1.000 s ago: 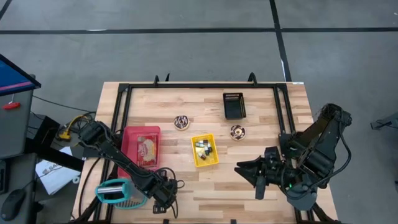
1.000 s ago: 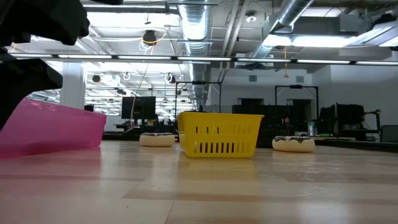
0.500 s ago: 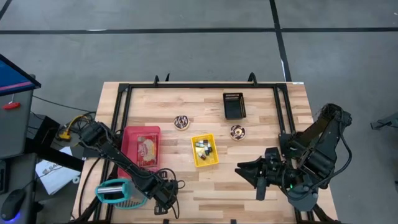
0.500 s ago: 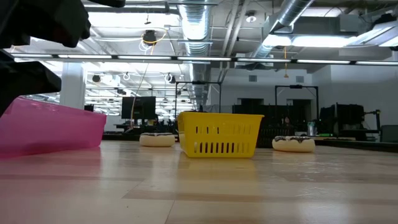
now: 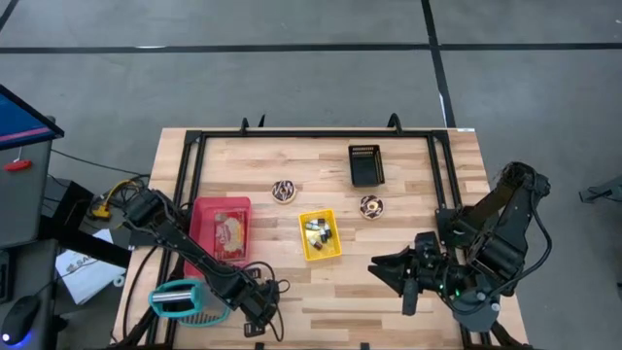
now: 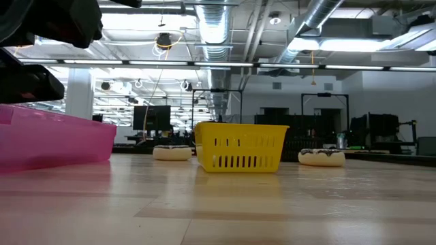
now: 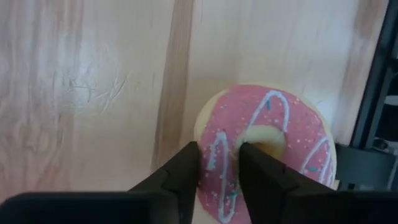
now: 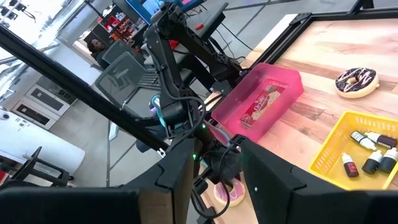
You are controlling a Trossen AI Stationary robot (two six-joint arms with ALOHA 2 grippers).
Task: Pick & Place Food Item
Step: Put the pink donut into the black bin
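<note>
The left gripper (image 7: 219,180) has its 2 fingers pinched on 1 side of the pink-frosted donut (image 7: 270,149), which lies flat on the wooden table (image 5: 389,194) at its near edge, directly under the fingers. The grasp looks made or nearly so; lifting and placing are not yet done. Just beyond the gripper sits the pink bin (image 5: 223,229), farther off the yellow basket (image 5: 320,234), with 2 chocolate donuts (image 5: 284,191) and a black tray (image 5: 365,165) beyond. The right gripper (image 5: 387,271) waits half-open across the table. Past it lies a grey floor.
</note>
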